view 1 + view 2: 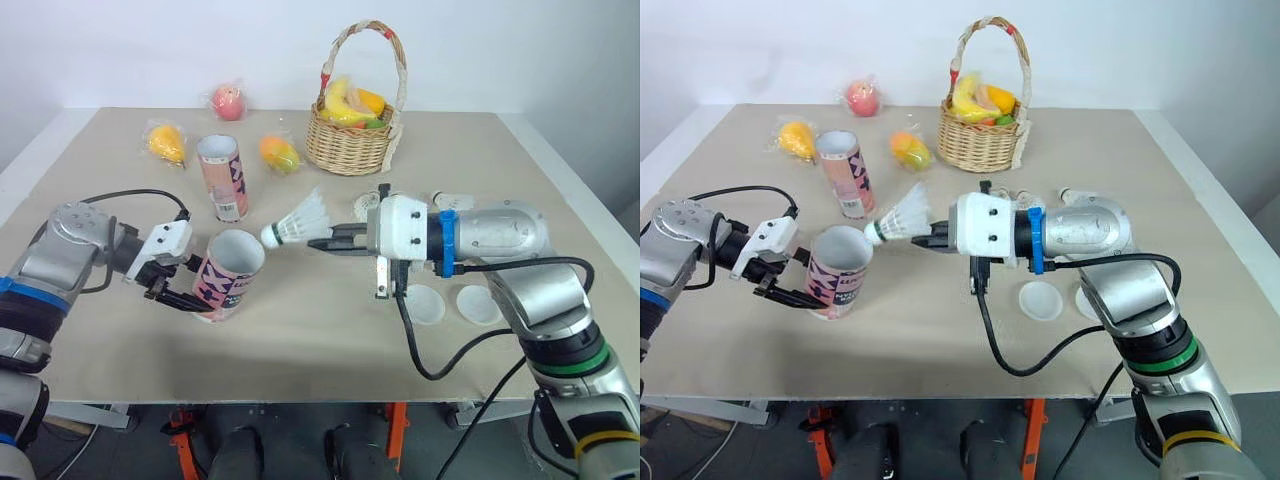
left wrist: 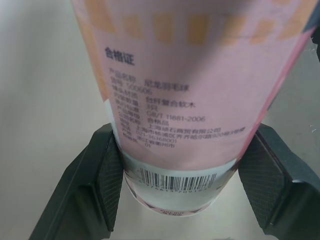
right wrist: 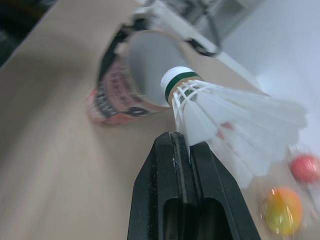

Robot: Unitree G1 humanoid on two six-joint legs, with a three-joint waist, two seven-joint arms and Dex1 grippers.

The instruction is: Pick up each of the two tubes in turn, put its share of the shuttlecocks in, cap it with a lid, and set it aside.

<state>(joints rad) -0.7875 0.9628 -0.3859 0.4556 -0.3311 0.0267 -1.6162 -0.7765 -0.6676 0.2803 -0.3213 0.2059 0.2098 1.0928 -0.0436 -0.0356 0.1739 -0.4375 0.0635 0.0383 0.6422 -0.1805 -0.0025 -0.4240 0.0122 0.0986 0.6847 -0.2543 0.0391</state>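
Beige covering spans the table, which takes up most of the head view. A woven wicker basket with a tall handle stands at upper centre, loaded with yellow, orange and green fruit. At lower left, the left gripper holds the tilted tube, a pink printed cylinder. Its jaws are clamped on either side of the base end just above the barcode, and the open mouth is angled up toward frame centre. The upright tube, of the same pattern, stands on the table just above it, mouth open, untouched. From the right, the right gripper reaches level toward centre, its jaws pressed together on the feather skirt of a white shuttlecock. The shuttlecock's cork tip points at the tilted tube's mouth and sits just outside the rim. Two white lids lie flat side by side at lower right, below the right arm. Three wrapped fruits lie across the upper left: a red one, a yellow one and an orange one.
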